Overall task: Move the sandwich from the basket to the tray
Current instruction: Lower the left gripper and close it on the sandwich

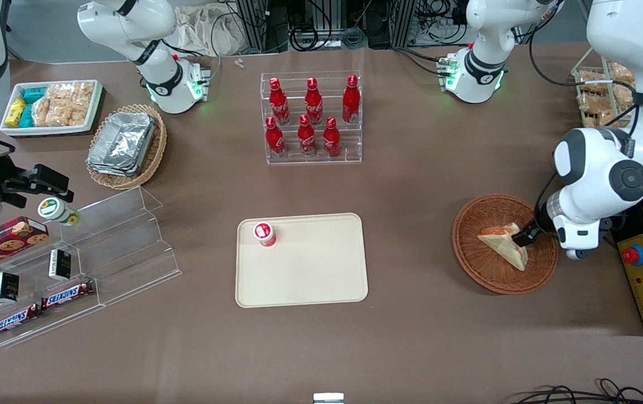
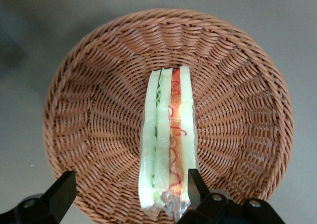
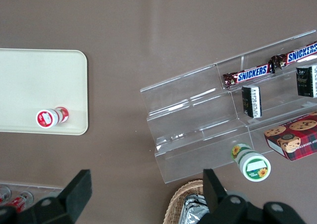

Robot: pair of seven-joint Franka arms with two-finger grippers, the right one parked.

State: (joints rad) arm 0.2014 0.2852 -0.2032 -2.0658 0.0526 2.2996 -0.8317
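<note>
- The sandwich (image 2: 168, 144) stands on edge inside the round basket (image 2: 94, 105), toward the working arm's end of the bench (image 1: 411, 185).
- The gripper (image 2: 130, 194) hangs over it, fingers (image 2: 62, 192) spread wide, neither touching the wrapper.
- The cream tray (image 1: 310, 275) lies well apart.

Red-capped cup (image 3: 48, 118) on tray (image 3: 29, 80); Snickers bars (image 3: 247, 76) on acrylic shelf (image 3: 198, 120).

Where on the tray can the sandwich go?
The tray is mostly bare; only a small red-lidded cup stands in one corner. The sandwich lies in the basket, with the open gripper above it.
</note>
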